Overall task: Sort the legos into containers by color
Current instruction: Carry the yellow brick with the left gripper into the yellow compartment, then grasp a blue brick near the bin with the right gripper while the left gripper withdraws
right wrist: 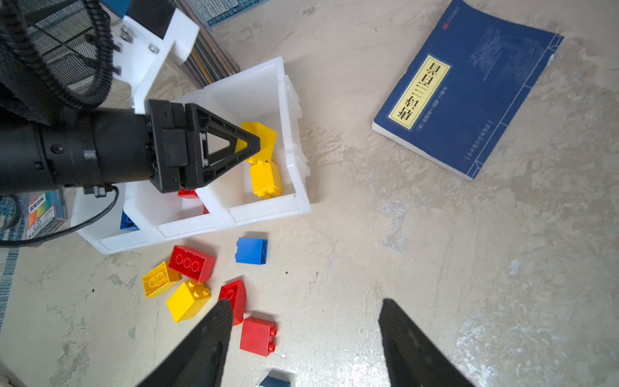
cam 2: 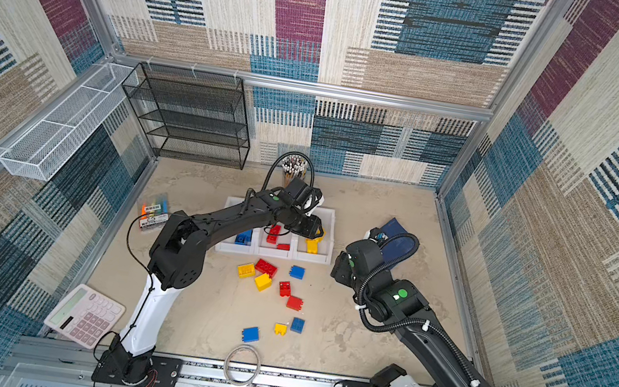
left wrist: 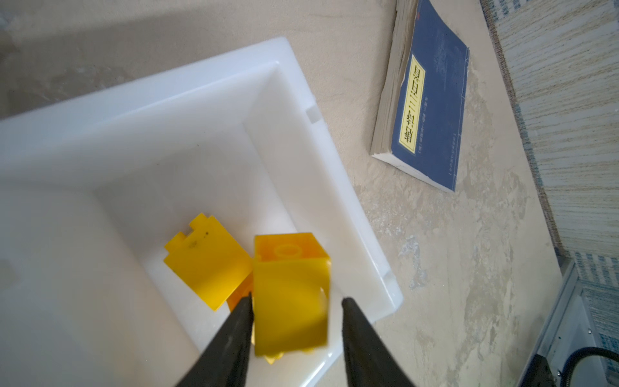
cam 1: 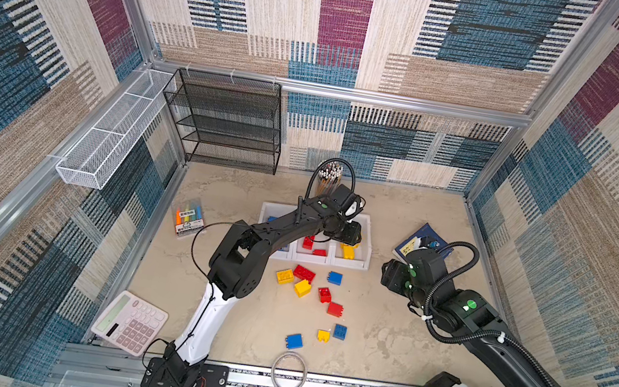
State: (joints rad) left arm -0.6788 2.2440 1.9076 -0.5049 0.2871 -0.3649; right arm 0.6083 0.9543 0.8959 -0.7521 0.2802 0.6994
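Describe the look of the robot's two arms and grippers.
Left arm and right arm: black, with a white segment near the base and green round marks; ribbed black cable loops along the right one. Left gripper and right gripper: black tapering fingers.

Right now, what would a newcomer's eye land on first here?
Bright red, yellow and blue bricks lie scattered mid-table, in front of a row of three white bins. Over the right-hand bin the left arm's jaws stand apart around a blurred yellow brick, seemingly dropping in. A blue book lies right of the bins.
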